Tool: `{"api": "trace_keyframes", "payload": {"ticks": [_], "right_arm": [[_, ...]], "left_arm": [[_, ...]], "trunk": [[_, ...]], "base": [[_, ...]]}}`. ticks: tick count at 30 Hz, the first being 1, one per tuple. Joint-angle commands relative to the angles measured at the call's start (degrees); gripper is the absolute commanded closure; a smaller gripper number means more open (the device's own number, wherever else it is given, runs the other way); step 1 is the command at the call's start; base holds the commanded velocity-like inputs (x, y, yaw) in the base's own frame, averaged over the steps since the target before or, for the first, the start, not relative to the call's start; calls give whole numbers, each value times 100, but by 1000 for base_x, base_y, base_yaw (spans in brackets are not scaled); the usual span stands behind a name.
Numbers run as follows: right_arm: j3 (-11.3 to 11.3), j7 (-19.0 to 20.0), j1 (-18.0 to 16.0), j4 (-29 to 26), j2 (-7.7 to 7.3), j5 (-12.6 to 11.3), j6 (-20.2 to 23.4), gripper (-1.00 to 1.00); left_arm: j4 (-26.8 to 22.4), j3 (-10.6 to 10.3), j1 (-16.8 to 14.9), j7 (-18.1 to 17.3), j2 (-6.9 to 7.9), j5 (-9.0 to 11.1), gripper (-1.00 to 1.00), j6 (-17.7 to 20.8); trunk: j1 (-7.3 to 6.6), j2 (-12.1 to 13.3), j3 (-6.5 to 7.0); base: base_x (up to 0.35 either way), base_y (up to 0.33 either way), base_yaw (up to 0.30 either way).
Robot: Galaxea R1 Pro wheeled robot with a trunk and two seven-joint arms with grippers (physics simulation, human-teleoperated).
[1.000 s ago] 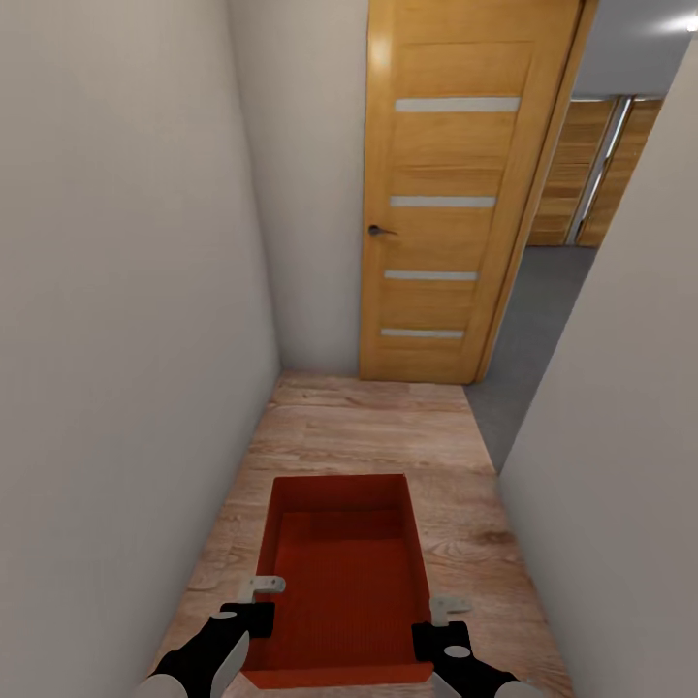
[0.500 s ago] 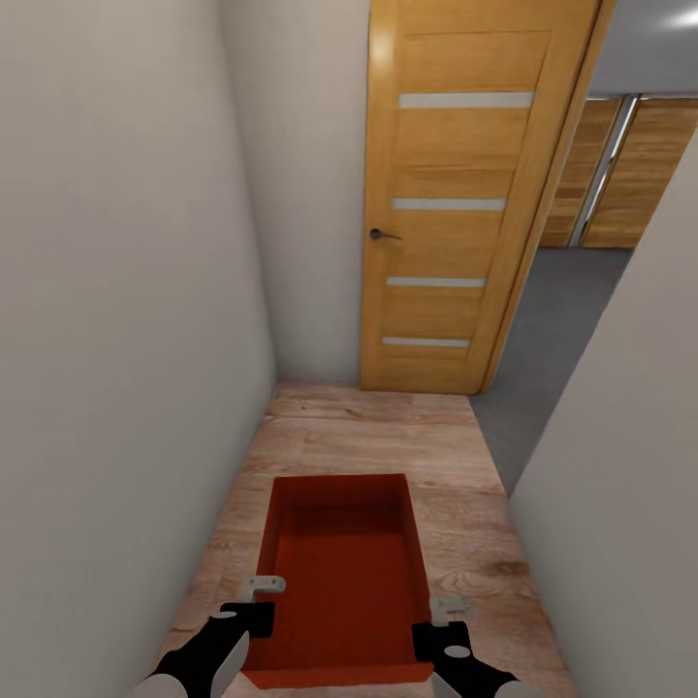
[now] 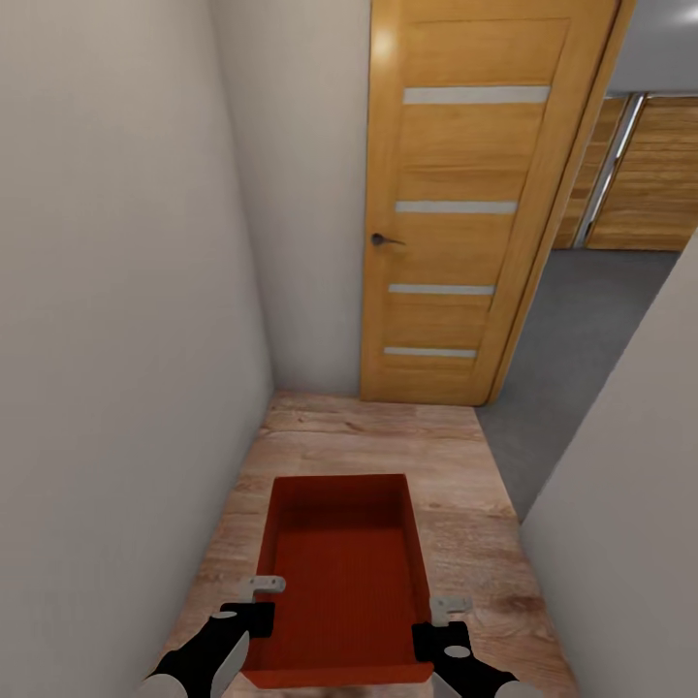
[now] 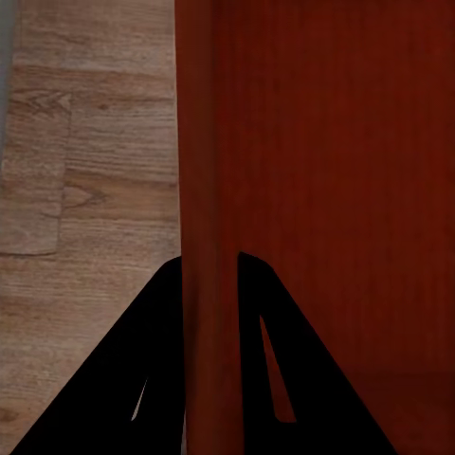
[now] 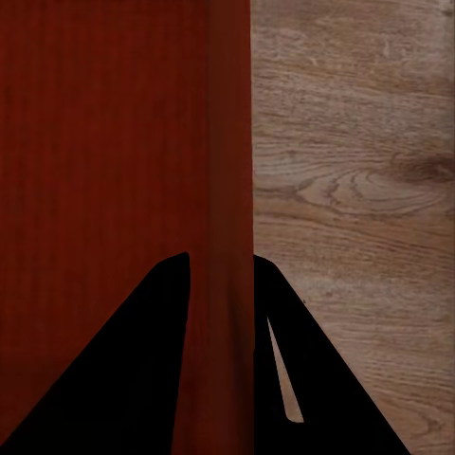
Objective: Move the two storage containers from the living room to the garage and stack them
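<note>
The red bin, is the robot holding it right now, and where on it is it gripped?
Yes. The storage container is held by both grippers: the left gripper pinches its left side wall, the right gripper its right side wall, each with one finger inside and one outside.

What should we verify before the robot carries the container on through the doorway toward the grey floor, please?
1. Left gripper clamped on the storage container: ok, its fingers straddle the left wall.
2. Right gripper clamped on the opposite wall: ok, one finger on each side of it.
3. Container level and empty: ok, its rim looks even in the head view and nothing lies inside.
4. Path to the grey floor: ok, the opening right of the orange door shows nothing in the way.
5. Clearance from the right wall while turning: cannot tell, the hallway is narrow.
6. Second container's whereabouts: cannot tell.
</note>
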Motion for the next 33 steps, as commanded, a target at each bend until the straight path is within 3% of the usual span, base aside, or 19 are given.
{"api": "trace_keyframes", "payload": {"ticks": [1,20,33], "right_arm": [[12,-60,-5,6,-160,-18,-147,100],[10,-60,-5,6,-161,-18,-147,100],[10,-60,-5,6,-161,-18,-147,100]], "left_arm": [[10,38,2,51,74,-21,100,41],[-2,21,2,43,74,-47,100,27],[-38,21,1,43,75,-47,100,23]], "trunk": [[3,-3,-5],[3,-3,-5],[3,-3,-5]], "base": [[325,0,0],[325,0,0],[28,0,0]]}}
